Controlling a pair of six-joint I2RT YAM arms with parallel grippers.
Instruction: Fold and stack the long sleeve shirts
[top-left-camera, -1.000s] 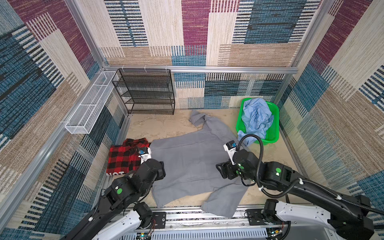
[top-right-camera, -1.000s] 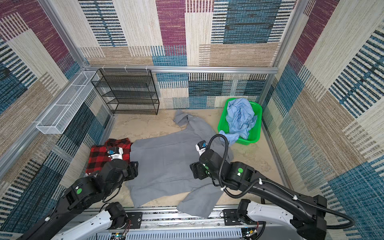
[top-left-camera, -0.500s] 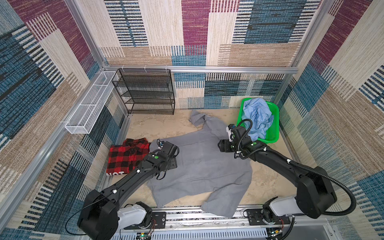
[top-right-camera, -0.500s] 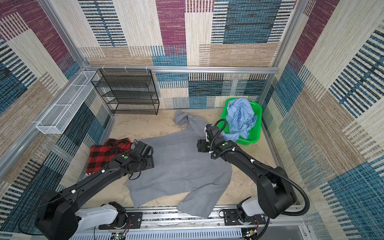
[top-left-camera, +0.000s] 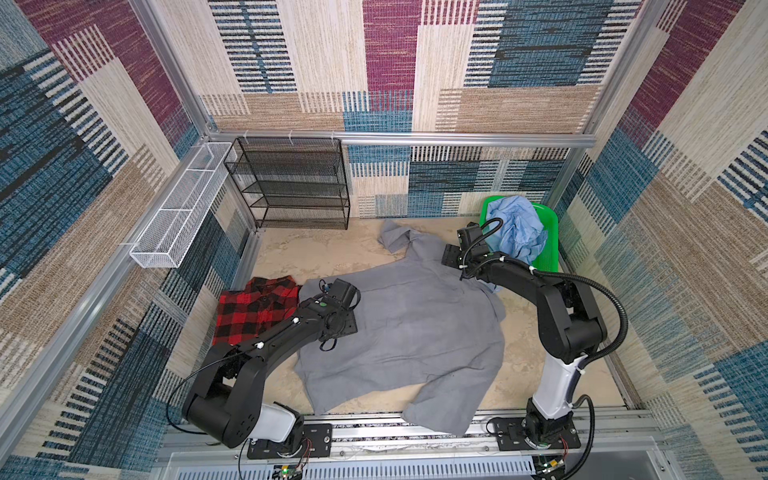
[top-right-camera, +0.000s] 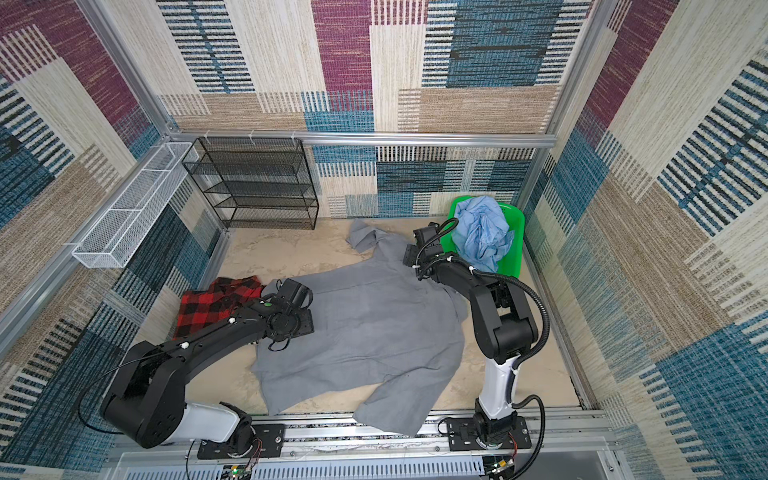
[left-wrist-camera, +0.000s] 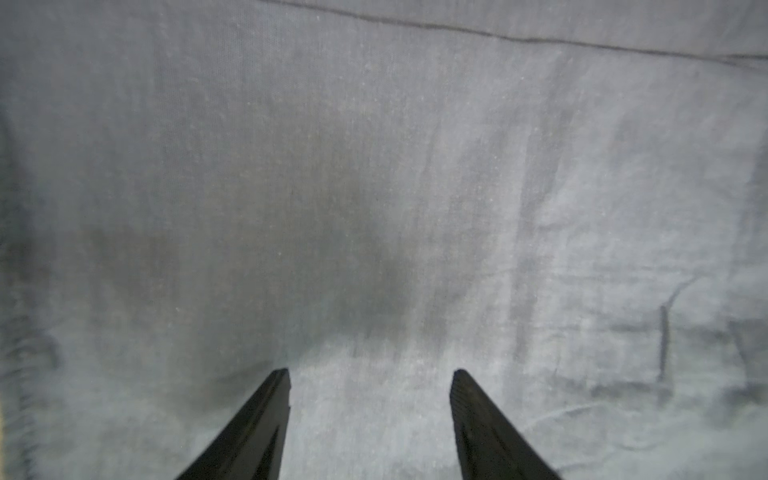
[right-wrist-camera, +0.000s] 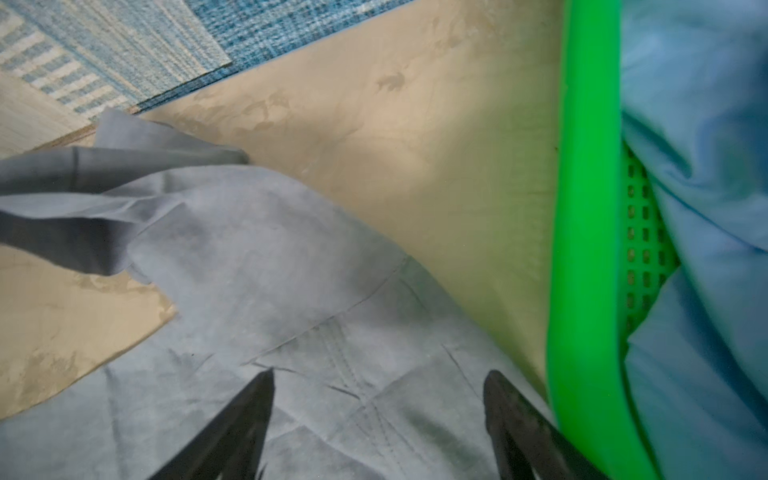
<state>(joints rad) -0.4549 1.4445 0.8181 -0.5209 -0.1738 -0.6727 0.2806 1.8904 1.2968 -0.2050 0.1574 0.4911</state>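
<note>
Two arms hover over the grey shirt (top-left-camera: 407, 328) flat on the table (top-left-camera: 316, 257), jaws spread: left gripper (left-wrist-camera: 370, 374) near the plaid shirt (top-left-camera: 253, 307), right gripper (right-wrist-camera: 378, 374) at its shoulder beside the green basket (top-left-camera: 549, 249) holding the light blue shirt (top-left-camera: 515, 232).

Bright, even overhead light; both wrist views are soft, blurred, shadowed.

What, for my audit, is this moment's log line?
grey shirt: spread out; left tool: open over it; right tool: open over it; blue shirt: in basket
</note>
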